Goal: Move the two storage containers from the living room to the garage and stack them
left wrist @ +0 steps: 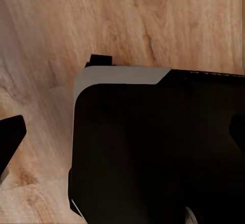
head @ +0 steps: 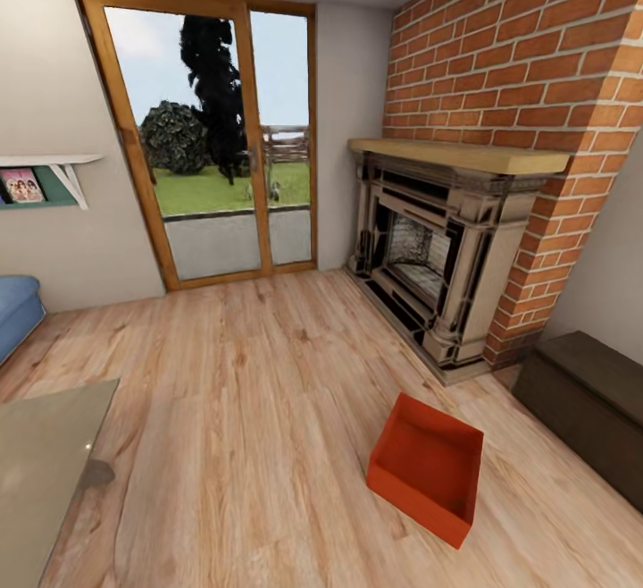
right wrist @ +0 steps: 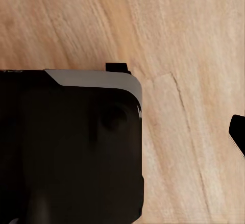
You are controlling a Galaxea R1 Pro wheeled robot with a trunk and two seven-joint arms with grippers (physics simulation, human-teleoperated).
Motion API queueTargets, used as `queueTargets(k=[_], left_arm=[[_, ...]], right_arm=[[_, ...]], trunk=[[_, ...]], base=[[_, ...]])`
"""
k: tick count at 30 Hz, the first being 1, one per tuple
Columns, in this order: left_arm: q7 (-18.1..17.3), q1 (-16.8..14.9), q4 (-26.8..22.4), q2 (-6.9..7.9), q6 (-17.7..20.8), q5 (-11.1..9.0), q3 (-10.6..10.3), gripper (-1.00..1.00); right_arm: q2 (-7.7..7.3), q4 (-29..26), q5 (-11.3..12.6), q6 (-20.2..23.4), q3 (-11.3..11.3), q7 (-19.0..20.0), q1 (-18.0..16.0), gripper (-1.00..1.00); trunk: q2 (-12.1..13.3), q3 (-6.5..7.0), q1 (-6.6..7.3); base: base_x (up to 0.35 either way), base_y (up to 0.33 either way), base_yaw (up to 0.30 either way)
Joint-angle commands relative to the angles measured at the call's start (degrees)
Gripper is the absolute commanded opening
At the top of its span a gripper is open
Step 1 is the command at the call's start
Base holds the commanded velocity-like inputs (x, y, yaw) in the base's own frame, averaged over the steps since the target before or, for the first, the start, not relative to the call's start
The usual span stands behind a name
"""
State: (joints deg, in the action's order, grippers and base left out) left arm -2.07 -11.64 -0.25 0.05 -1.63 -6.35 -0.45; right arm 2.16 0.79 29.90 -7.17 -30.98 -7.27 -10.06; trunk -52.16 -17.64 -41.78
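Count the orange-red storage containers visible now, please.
1. One storage container lies on the wood floor before the fireplace, beside the dark bench. The other may be out of view.

Bright, even daylight from the glass door [head: 219, 137]; soft shadows on the plank floor [head: 250, 409]. Head view bends at edges. Wrist views soft, slightly blurred, w/ dark foreground.
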Motion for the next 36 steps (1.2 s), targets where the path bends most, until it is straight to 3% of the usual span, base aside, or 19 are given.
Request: queueTargets(k=[1, 36], left_arm=[[-0.2, 0.0, 0.1, 0.02, -0.2, -0.6, -0.1, 1.00], [-0.2, 0.0, 0.1, 0.03, -0.7, -0.6, -0.1, 1.00]], right_arm=[[0.03, 0.1, 0.5, -0.2, -0.5, -0.1, 0.0, 1.00], [0.12, 0.1, 0.5, -0.2, -0.5, -0.1, 0.0, 1.00]], trunk=[[0.0, -0.07, -0.04], [0.0, -0.07, -0.04]], base=[[0.322, 0.000, 0.000], [0.317, 0.000, -0.003]])
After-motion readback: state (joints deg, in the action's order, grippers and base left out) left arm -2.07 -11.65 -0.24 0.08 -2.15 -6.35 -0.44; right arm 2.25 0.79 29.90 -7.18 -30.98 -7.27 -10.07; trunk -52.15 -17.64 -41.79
